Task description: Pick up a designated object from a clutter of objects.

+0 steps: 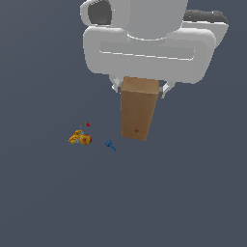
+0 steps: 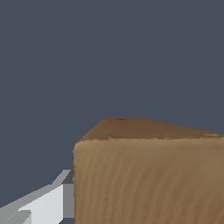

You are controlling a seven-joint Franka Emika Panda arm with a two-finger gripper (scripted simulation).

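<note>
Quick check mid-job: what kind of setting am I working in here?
Probably a bare simulated test scene: flat featureless grey floor, a brown block in the pincer, and some tiny clutter items.

A plain dark grey-blue worktop [image 1: 43,202] carries a few tiny items. An orange ball [image 1: 86,140] touches a clump of yellow-orange bits [image 1: 75,137], with a red speck [image 1: 88,124] just beside them. A small blue piece [image 1: 110,144] lies apart, nearer the fingers [image 1: 165,89], which are well above the surface.
</note>
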